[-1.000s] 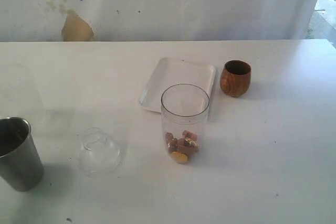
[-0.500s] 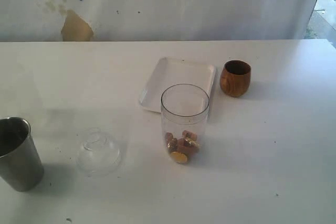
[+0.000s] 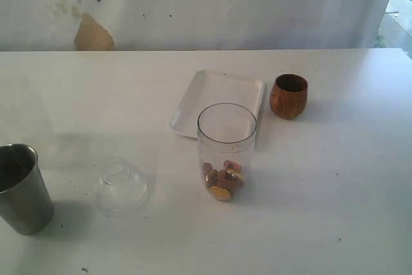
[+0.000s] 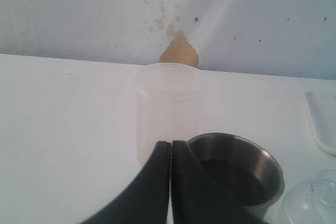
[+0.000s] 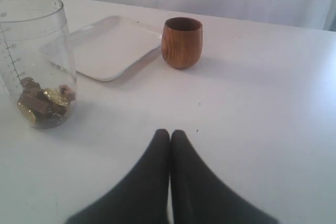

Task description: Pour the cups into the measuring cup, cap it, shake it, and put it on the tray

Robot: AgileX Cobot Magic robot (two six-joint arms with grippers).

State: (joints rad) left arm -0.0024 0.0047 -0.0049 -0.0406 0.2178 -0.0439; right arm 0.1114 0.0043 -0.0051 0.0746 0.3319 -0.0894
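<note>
Judging from the pieces (image 3: 223,178) lying in the uncapped measuring cup (image 3: 226,134) at the table's (image 3: 335,210) middle, near the tray (image 3: 209,91), pouring seems done, while capping with the clear lid (image 3: 121,186), shaking and traying are left; left claw (image 4: 170,150) and right claw (image 5: 170,137) are pinched closed, empty.

Bare tabletop (image 3: 335,185) right of measuring cup (image 3: 226,146), tray (image 3: 212,94) just behind

Steel tumbler (image 3: 22,188): metal, brushed grey, dull sheen, dark inside.
Wooden cup (image 3: 288,96): brown wood, visible grain, smooth, slight gloss.
Measuring cup (image 3: 226,136): clear plastic, glossy, faint printed marks.
Tray (image 3: 215,98): white, smooth, satin, plastic-looking.
Dome lid (image 3: 121,188): clear plastic, glossy.
Frosted cup (image 4: 168,108): milky translucent plastic, matt.
Table (image 3: 335,191): white, smooth, matt, lightly speckled.
</note>
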